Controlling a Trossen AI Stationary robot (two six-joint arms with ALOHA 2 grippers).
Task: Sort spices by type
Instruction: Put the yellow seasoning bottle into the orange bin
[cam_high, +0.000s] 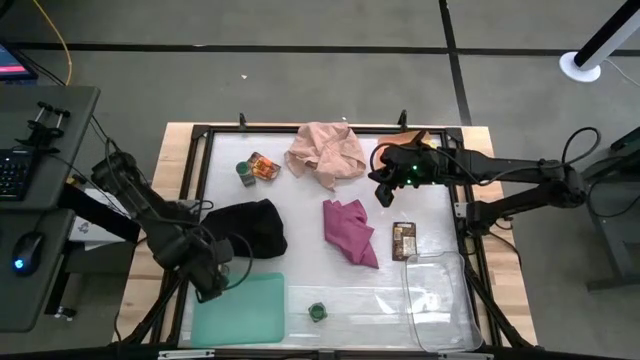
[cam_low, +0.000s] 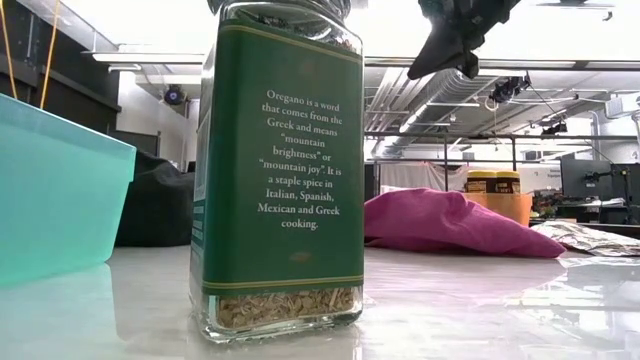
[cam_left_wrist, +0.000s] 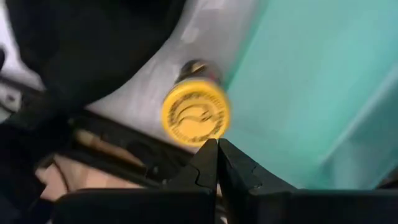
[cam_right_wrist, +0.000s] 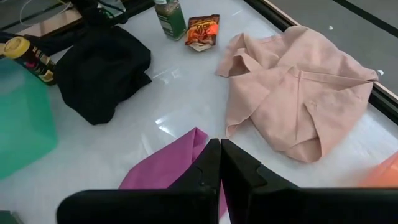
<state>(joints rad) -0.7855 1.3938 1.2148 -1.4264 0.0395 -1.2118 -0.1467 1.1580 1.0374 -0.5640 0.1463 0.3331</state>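
A yellow-lidded jar (cam_left_wrist: 194, 113) stands upright beside the green tray's wall, its lid (cam_right_wrist: 17, 46) turned toward my left gripper (cam_left_wrist: 217, 149), which is shut and close to the lid. The same gripper (cam_high: 215, 285) sits at the table's near left. My right gripper (cam_right_wrist: 219, 149) is shut and hovers over the magenta cloth (cam_high: 350, 232), touching nothing. A green-lidded jar (cam_high: 244, 172) and an orange packet (cam_high: 264, 168) rest at the far left. A brown packet (cam_high: 404, 240) lies on the right. An oregano jar (cam_low: 280, 170) stands upright near the front edge. Two yellow-lidded jars (cam_low: 495, 182) sit in the orange tray. My left gripper's shut fingertips (cam_left_wrist: 210, 155) stand right at the rim of the jar's yellow lid (cam_left_wrist: 199, 140), pointing along the jar from its lid end. I cannot tell whether they touch it. The jar is not between the fingers.
A black cloth (cam_high: 252, 228) lies just behind the left gripper and a pink cloth (cam_high: 325, 152) lies at the far middle. The green tray (cam_high: 240, 312) is at the near left, the clear tray (cam_high: 440, 300) at the near right, and the orange tray (cam_high: 404, 138) at the far right under the right arm.
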